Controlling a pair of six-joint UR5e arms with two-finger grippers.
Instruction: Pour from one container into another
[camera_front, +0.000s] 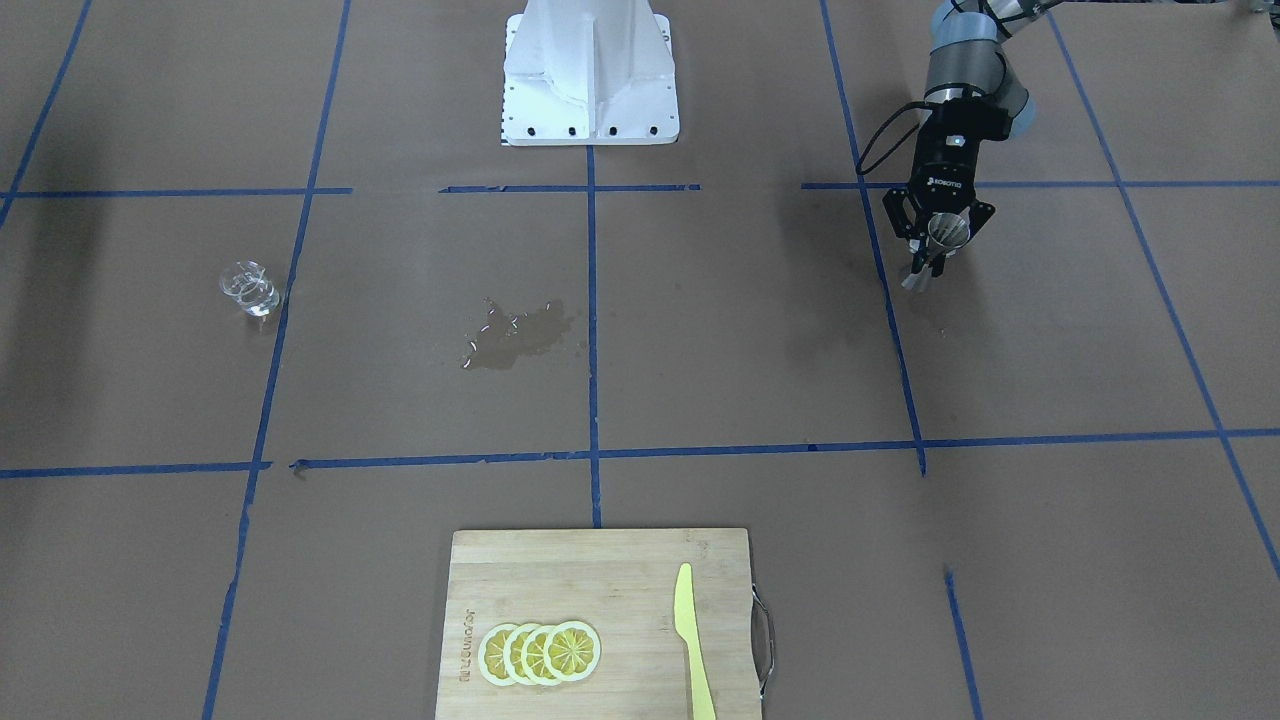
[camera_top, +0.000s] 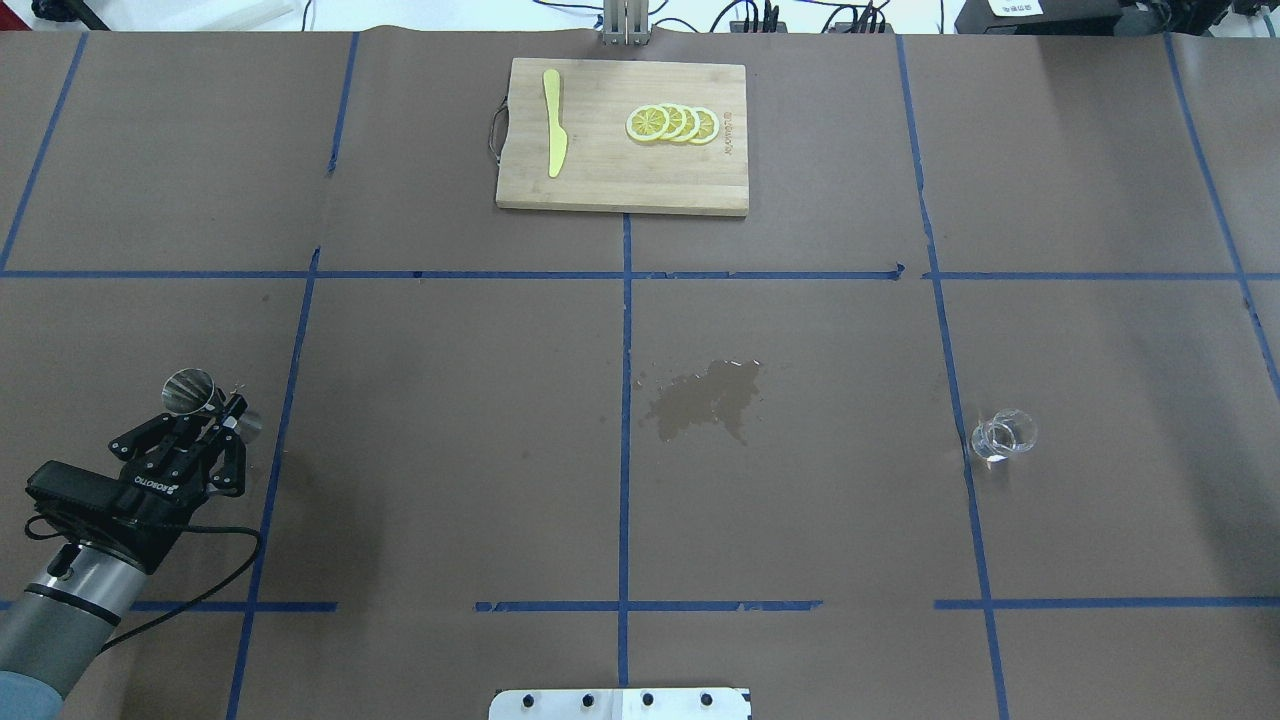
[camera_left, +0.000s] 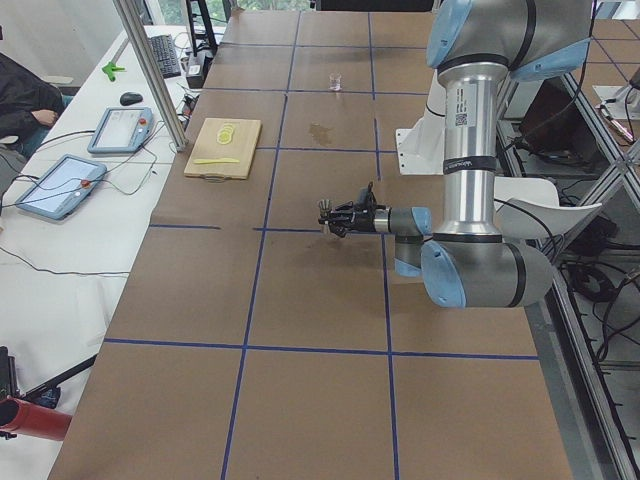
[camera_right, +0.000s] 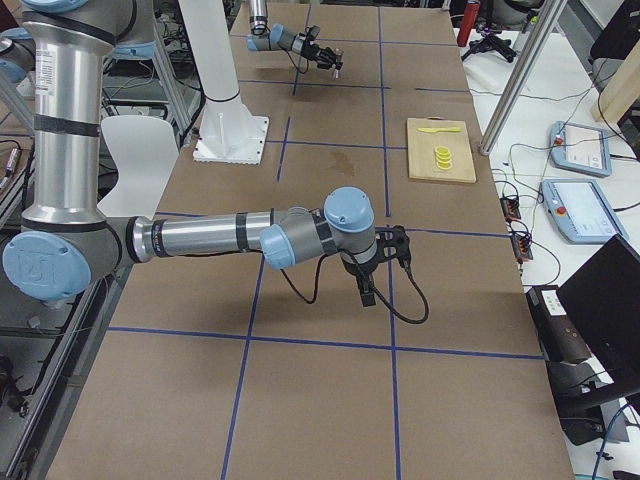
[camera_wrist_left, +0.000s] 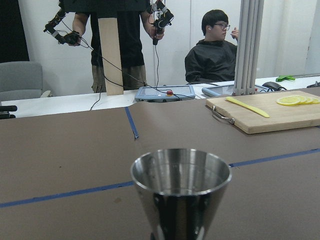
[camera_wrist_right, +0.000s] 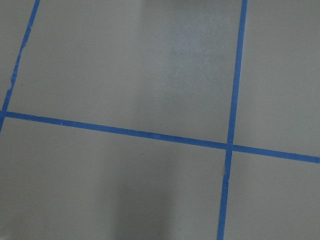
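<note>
The steel jigger (camera_top: 192, 392) is clamped in the left pincer (camera_top: 225, 412), and the glass beaker (camera_top: 1003, 437) is seen well apart, across the desk (camera_top: 450, 480) to its right.

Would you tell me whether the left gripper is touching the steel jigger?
Touching. In the front-facing view the left gripper is clamped around the narrow waist of the steel jigger.
</note>
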